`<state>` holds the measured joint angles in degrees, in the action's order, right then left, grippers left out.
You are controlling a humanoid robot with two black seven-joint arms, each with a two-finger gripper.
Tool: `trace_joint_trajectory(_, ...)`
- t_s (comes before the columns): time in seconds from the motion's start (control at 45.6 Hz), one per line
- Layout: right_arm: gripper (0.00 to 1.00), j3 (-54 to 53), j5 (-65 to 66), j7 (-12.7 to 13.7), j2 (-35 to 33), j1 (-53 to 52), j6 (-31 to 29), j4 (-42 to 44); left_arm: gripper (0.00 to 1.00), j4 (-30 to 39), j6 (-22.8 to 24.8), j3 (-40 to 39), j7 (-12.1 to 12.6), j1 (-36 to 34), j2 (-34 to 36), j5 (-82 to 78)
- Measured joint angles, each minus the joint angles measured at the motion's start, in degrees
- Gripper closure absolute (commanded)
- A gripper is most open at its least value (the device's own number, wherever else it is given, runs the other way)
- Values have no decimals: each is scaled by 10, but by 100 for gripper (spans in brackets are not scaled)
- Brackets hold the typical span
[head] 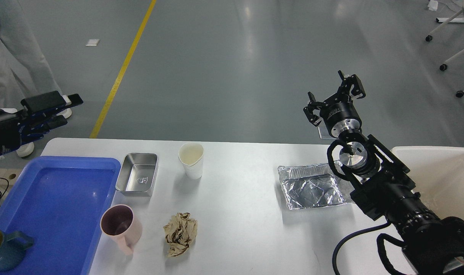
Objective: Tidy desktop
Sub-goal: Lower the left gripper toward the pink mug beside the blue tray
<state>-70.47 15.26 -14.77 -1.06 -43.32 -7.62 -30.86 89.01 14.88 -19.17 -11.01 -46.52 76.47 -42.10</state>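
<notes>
1. Head view: the counter (pixel 239 214), a large white top with rounded corners, fills the lower half of the picture, with grey floor and a yellow floor line (pixel 123 68) beyond its far edge.
2. A blue tray (pixel 60 206) lies on the counter's left end. A dark blue mug (pixel 4 248) stands at the tray's near left corner, partly cut off by the picture's edge.
3. Just right of the tray's far corner sits a small steel pan (pixel 137 173), and nearer the robot a pink mug (pixel 121 227) stands just beside the tray's right rim, its handle turned toward the near edge.
4. A white paper cup (pixel 192 160) stands upright near the far edge, around mid-counter. A crumpled brown paper ball (pixel 180 233) lies in front of it, well apart from the cup.
5. A foil container (pixel 312 187) lies flat on the right part of the counter, its right end hidden behind the right arm.
6. A beige bin (pixel 438 179) sits at the right end, partly behind that arm.
7. The right gripper (pixel 335 99) is raised above the counter's far right edge, fingers spread wide, holding nothing.
8. The left gripper (pixel 62 109) hovers off the counter's far left corner; its fingers are open, though how wide cannot be told.
9. A person's legs (pixel 14 61) in light trousers stand at the upper left.
</notes>
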Motion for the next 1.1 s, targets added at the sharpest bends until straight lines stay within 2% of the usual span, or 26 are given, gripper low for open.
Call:
trace_joint_trajectory(0.219,0,1,3,0,0,0,1,0,7,66,23,61,1,1,112,-25)
trace_joint_trajectory(0.394,0,2,4,0,1,1,1,-1,7,106,36,79,-2,1,184,-27)
trace_joint_trajectory(0.613,0,2,4,0,1,4,1,-5,7,118,95,76,-8,-10,259,-27)
trace_joint_trajectory(0.898,0,2,4,0,2,8,1,-10,7,118,154,74,-9,-54,321,-27)
trace_joint_trajectory(1.095,0,2,4,0,2,8,2,-10,7,117,158,76,-6,-61,313,-27)
